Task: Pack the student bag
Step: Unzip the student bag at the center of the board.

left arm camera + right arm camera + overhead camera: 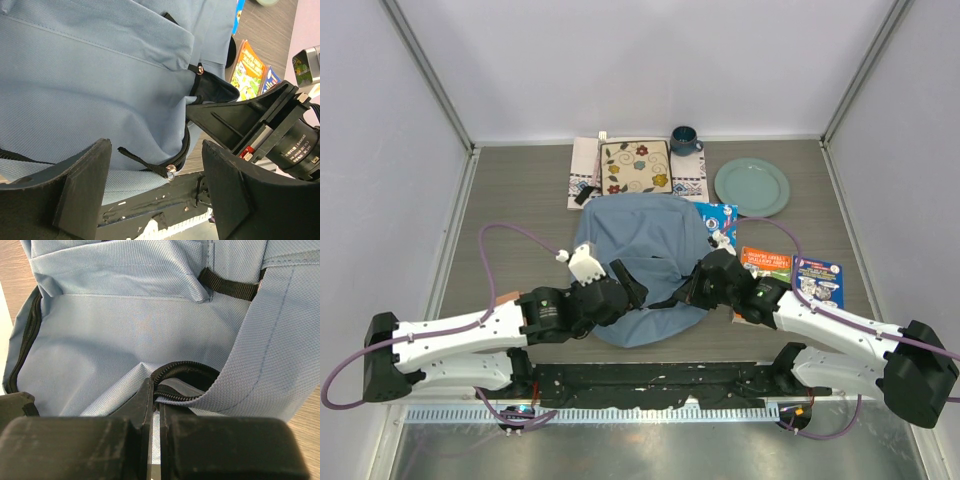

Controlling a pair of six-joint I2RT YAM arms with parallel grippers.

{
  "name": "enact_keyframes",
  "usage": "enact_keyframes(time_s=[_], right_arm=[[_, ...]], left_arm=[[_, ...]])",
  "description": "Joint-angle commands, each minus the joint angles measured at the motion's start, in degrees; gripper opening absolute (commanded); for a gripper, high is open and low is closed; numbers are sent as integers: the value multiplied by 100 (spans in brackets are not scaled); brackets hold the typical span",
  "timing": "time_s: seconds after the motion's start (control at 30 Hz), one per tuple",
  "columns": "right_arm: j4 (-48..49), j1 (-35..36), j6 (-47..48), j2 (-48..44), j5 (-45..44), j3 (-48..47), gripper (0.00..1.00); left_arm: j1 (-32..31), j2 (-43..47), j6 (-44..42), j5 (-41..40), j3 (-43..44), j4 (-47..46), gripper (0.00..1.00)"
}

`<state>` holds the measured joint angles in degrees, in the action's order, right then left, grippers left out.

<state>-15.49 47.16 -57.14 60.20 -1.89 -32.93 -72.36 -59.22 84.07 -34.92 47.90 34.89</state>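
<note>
The student bag lies flat mid-table, light blue with black zipper lines. My left gripper is at its near left edge, and in the left wrist view the gripper is open. A black zipper pull strap lies between its fingers, touching neither. My right gripper is at the bag's near right edge. In the right wrist view that gripper is shut on the bag's fabric at the zipper edge, where the opening gapes slightly. The right gripper's black fingers also show in the left wrist view.
Colourful books lie right of the bag, and another book pokes out from under its far right side. A green plate, a dark blue mug and a flower-patterned mat sit at the back.
</note>
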Motion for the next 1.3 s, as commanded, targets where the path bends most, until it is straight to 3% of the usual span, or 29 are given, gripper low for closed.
enact_keyframes(time_s=[0.0, 0.1, 0.2, 0.3, 0.37, 0.5, 0.6, 0.63, 0.7, 0.9, 1.13, 1.27], right_arm=[[133, 13, -33, -106, -286, -3, 1], [204, 57, -69, -88, -303, 32, 1], [274, 127, -86, -79, -364, 102, 1], [318, 250, -86, -114, -496, 216, 1], [327, 355, -104, -140, -671, 313, 1], [283, 452, -130, -220, -909, 672, 1], [257, 461, -113, -229, -1006, 867, 1], [265, 470, -87, -220, -1032, 902, 1], [300, 487, -77, -229, -1085, 998, 1], [704, 724, -235, -211, -1383, 1227, 1], [1109, 1848, -561, -237, -2570, 1377, 1], [1100, 2104, -622, -237, -3053, 1403, 1]], left_arm=[[11, -28, 118, 108, -79, -228, 76], [20, -2, 109, 239, -219, -430, 75], [20, 24, 74, 380, -386, -633, 61], [11, 68, 118, 451, -509, -406, 41], [11, 217, 153, 416, -658, -247, 37], [20, 595, -13, 319, -887, 0, 43], [11, 920, -592, 240, -975, -70, 59], [11, 982, -951, 222, -949, -88, 71], [11, 1053, -1086, 152, -844, 86, 79], [2, 475, -770, 564, -519, -60, 78], [-24, -449, -533, 1355, -386, -528, 76], [-24, -327, -348, 1610, -702, -764, 78]])
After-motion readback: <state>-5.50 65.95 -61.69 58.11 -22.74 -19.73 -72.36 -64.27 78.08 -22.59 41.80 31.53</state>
